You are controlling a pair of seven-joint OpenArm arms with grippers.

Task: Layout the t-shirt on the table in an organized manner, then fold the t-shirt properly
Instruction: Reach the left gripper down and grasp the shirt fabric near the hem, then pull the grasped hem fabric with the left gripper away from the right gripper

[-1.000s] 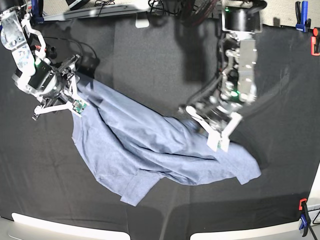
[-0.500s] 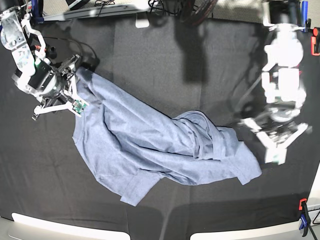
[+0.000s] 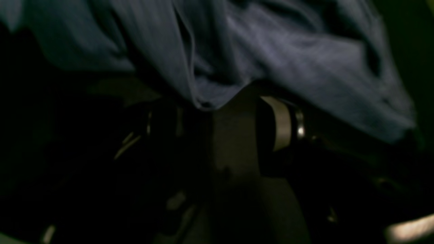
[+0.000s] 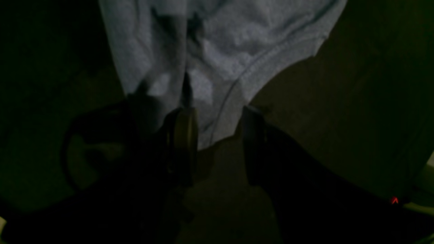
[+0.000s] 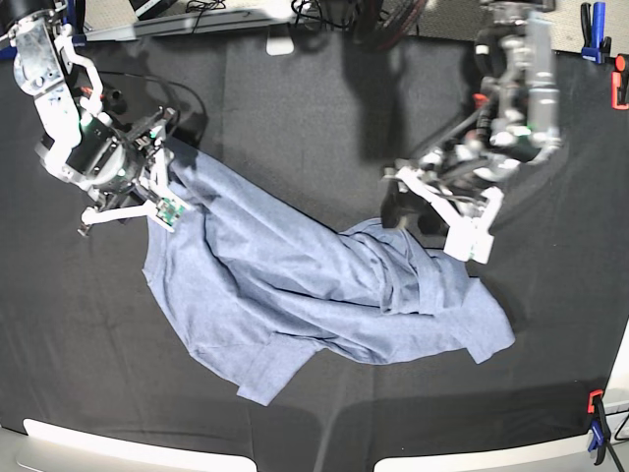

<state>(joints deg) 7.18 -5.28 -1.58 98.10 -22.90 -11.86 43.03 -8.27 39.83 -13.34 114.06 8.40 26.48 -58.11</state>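
T-shirt (image 5: 305, 290) spread crumpled across middle of table (image 5: 295, 108), bunched folds toward its right half, one sleeve poking toward table's near edge. Lettering not visible.

Right gripper (image 5: 162, 187) at shirt's upper-left corner, jaws part open above fabric; wrist view shows shirt edge beyond two fingers (image 4: 181, 142), not caught.

Left gripper (image 5: 437, 211) just above shirt's bunched right part, jaws spread apart, nothing between them as far as base view shows; wrist view dark, fabric (image 3: 271, 61) right ahead of it.

Clamps (image 5: 594, 29) at table's far-right edge.
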